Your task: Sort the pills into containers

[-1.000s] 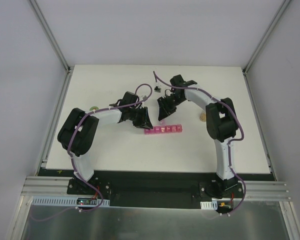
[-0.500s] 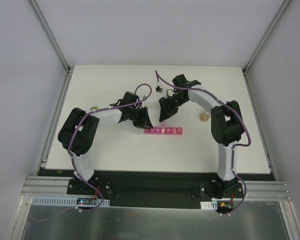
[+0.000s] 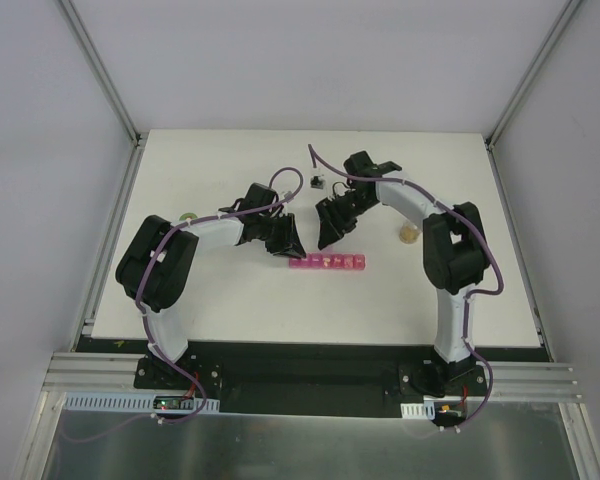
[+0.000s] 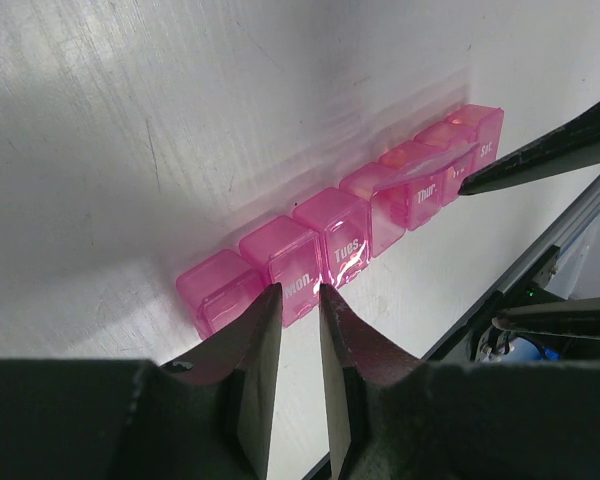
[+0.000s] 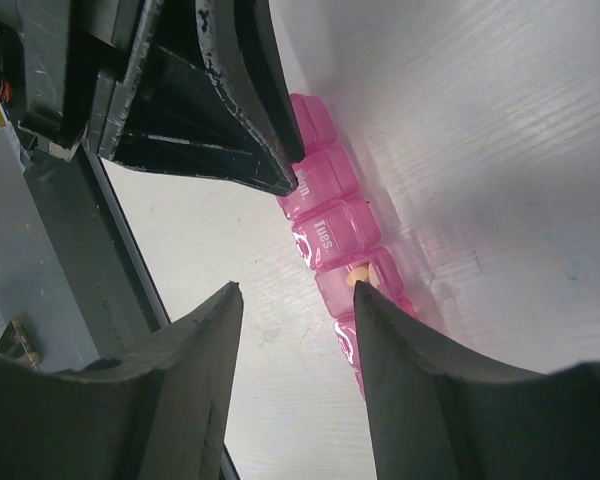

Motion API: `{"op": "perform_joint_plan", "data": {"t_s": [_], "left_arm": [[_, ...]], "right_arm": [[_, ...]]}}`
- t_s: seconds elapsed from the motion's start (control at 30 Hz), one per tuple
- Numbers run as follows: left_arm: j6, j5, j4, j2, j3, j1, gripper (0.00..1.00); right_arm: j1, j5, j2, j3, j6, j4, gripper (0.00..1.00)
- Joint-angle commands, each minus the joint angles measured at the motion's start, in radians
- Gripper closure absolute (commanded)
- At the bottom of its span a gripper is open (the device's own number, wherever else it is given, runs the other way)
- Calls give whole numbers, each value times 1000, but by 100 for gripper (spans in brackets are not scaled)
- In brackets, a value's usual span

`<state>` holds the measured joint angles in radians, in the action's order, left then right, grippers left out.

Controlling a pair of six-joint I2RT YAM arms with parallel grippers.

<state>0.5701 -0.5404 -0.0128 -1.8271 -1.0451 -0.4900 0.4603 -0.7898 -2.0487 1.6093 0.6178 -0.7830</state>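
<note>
I park the left claw (image 4: 298, 300), nearly pressed together, against the containers (image 4: 330, 245) to steady them; right claw (image 5: 300, 300) spread above, holding no pills.

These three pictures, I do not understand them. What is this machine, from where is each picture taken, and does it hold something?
It is a robot with two arms bolted to a white table. The top picture looks down from above. The other two come from cameras on the wrists, so each shows its own fingers up close. On the table lies a pink pill box, a row of small compartments marked with weekdays. The left gripper, its fingers almost together, sits against the "Mon" end. The right gripper is open above the box. Neither one visibly holds anything. A small tan object lies to the right.
</note>
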Motion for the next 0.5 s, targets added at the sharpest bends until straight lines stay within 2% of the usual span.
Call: {"op": "perform_joint_plan", "data": {"t_s": [0.0,0.47], "left_arm": [[-15,60,-69,-24,11,4,78],[-15,57,-67,-31,10,5,78]], "right_arm": [[-8,7,39,78,25,-21,48],[-9,84,-31,103,85,-24,43]]}}
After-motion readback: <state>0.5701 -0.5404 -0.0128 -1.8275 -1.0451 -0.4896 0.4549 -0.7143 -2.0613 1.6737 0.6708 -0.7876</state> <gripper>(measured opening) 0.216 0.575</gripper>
